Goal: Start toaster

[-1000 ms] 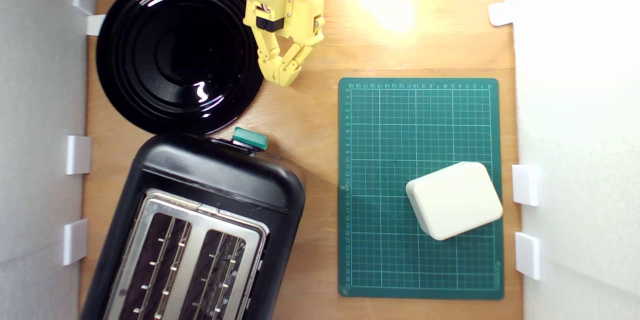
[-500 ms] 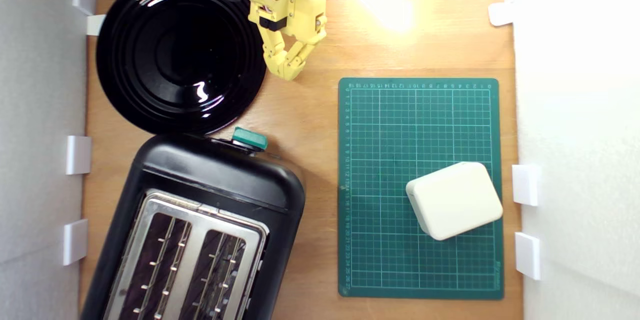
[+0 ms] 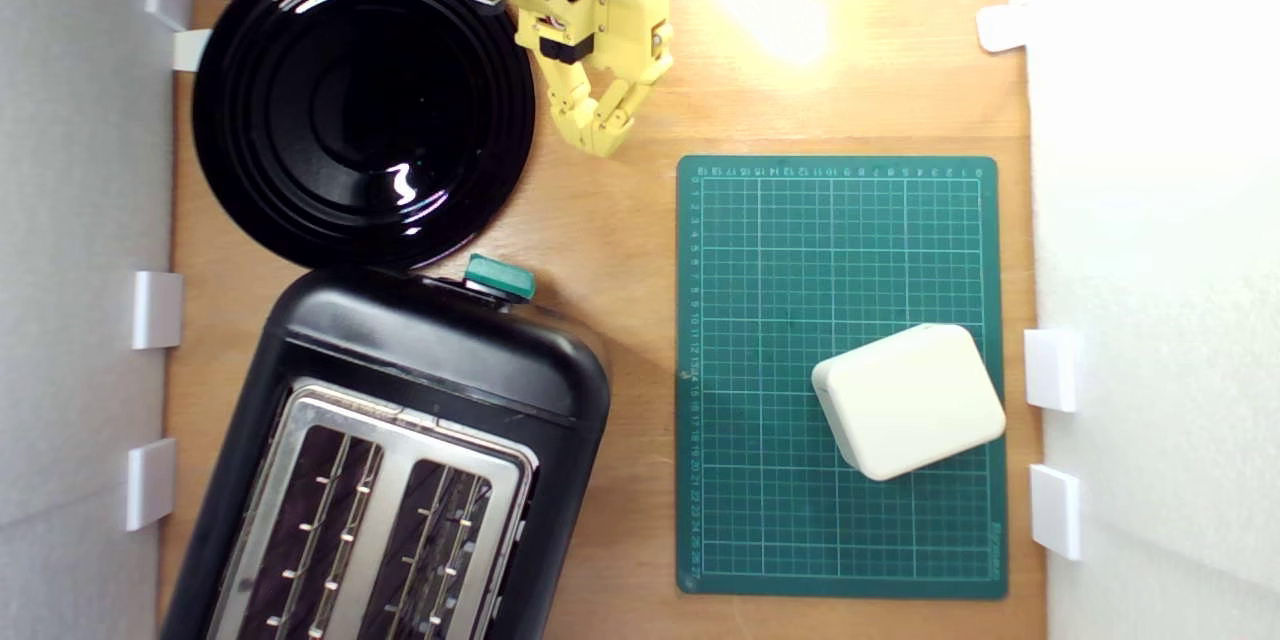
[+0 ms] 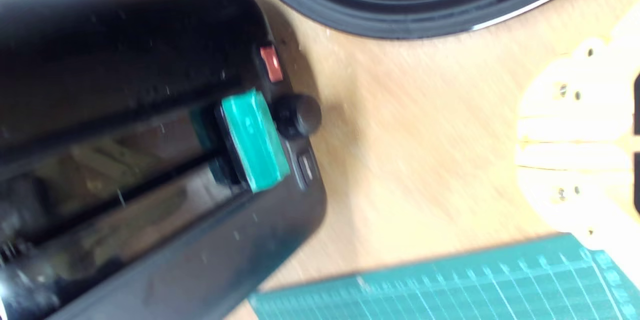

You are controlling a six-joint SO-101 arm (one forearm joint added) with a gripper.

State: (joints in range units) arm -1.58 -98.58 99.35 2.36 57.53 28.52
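Note:
The glossy black toaster (image 3: 400, 440) fills the exterior view's lower left, its silver top plate and two wire-guided slots facing up. Its teal-green lever knob (image 3: 499, 277) sticks out of the far end face. The wrist view shows that end face close up: the toaster (image 4: 125, 160), the teal lever knob (image 4: 255, 140), a small red button and a black dial beside it. My yellow gripper (image 3: 603, 142) hangs over bare wood beside the plate, well away from the knob, fingers pressed together and holding nothing. In the wrist view its fingers (image 4: 570, 145) are closed and pale.
A round black plate (image 3: 362, 100) lies at the exterior view's upper left, touching the toaster's far end. A green cutting mat (image 3: 840, 250) covers the right, with a cream rounded box (image 3: 908, 400) on it. White clips line both side walls.
The gripper has drifted toward the exterior view's right and slightly away from the toaster, its fingers staying closed together. Toaster, plate, mat and box have not moved.

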